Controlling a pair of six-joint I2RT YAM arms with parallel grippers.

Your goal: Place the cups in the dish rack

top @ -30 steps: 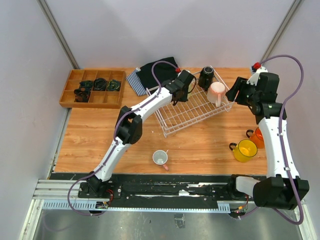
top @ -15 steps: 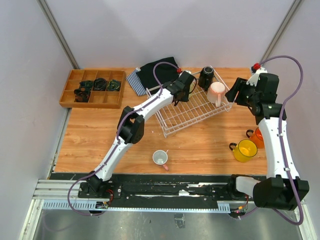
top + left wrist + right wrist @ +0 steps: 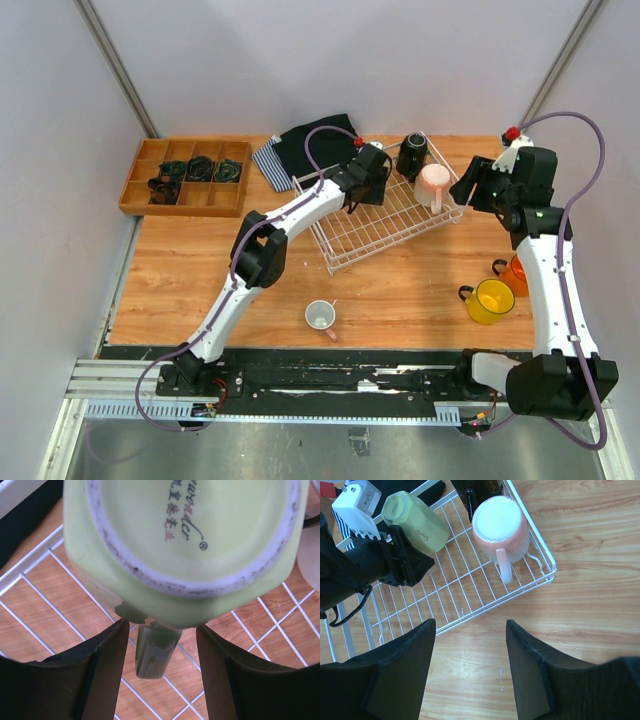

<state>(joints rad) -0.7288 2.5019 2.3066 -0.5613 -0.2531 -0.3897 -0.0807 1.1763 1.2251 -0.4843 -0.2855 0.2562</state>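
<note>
The white wire dish rack [image 3: 395, 243] lies at the table's middle back. My left gripper [image 3: 372, 180] reaches into its far left part. In the left wrist view its fingers [image 3: 107, 655] stand open either side of the handle [image 3: 155, 652] of the pale yellow-green mug [image 3: 190, 540], base towards the camera, with gaps on both sides. The pale pink mug [image 3: 435, 185] sits upside down in the rack, and the black mug [image 3: 412, 155] is at its far edge. The yellow mug [image 3: 490, 300], orange mug [image 3: 515, 272] and small pink-handled mug [image 3: 320, 317] stand on the table. My right gripper [image 3: 470, 185] is open and empty beside the rack's right corner.
A brown wooden compartment tray [image 3: 185, 178] holding dark items sits at the far left. A dark cloth [image 3: 310, 140] and a striped cloth [image 3: 268, 160] lie behind the rack. The right wrist view shows the rack's rim [image 3: 535, 535], the pink mug [image 3: 497, 522] and the yellow-green mug [image 3: 417, 522].
My left gripper has hardly moved. My right arm has not moved. The mugs on the table have not moved.
</note>
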